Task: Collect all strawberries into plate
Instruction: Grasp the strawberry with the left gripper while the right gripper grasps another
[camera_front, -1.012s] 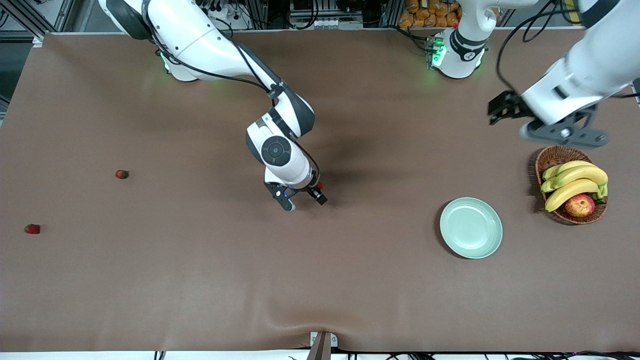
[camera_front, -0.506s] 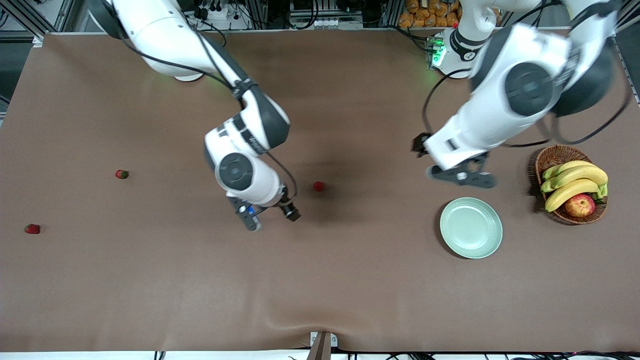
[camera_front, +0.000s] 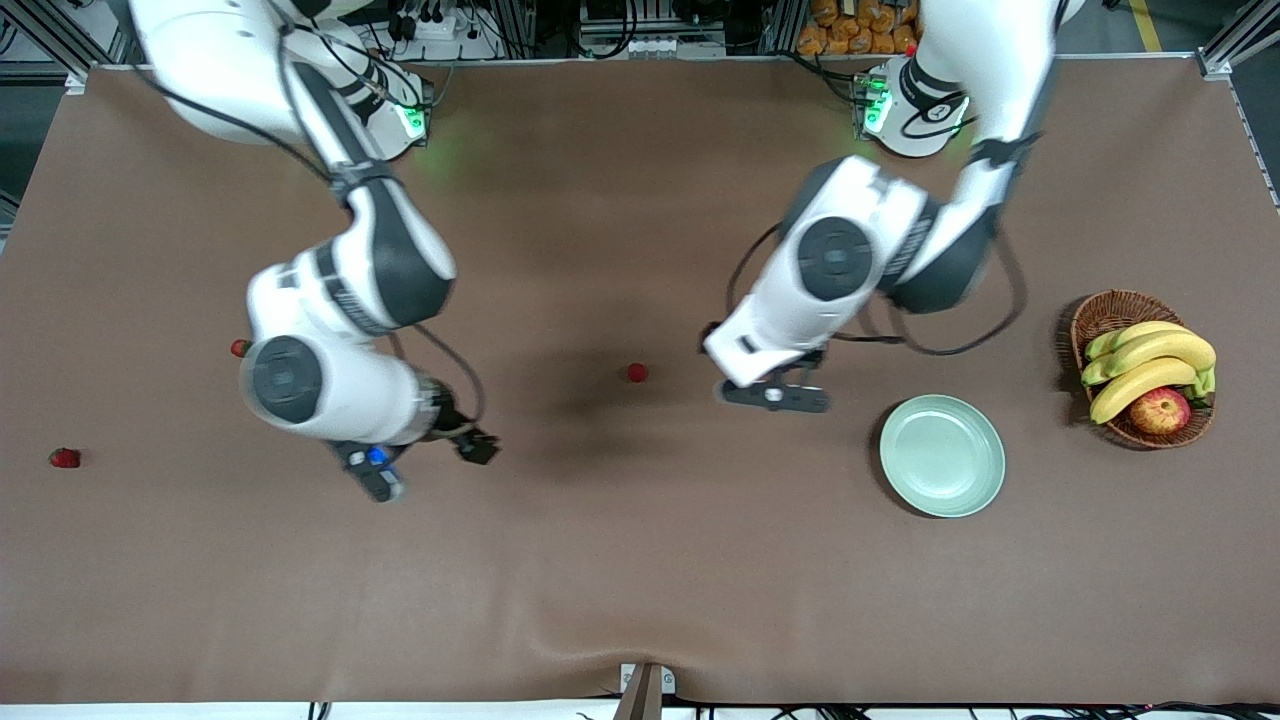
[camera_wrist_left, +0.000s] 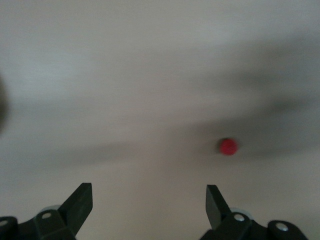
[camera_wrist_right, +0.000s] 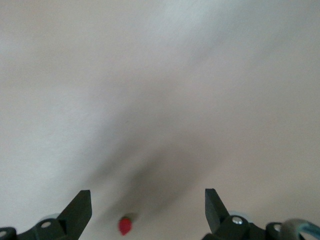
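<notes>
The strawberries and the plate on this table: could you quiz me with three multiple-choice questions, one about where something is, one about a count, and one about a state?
1. Where does the middle strawberry lie?
A. on the plate
B. on the bare table between the two arms
C. in the basket

2. How many strawberries show on the table?
A. three
B. one
C. five

3. How are the grippers?
A. both shut on berries
B. one open, one shut
C. both open and empty

Answers:
1 B: it sits on the brown table, apart from the plate and the basket.
2 A: besides the middle one, one lies near the table's edge at the right arm's end and another peeks out beside the right arm.
3 C: the left gripper and right gripper show spread fingers with nothing between.
</notes>
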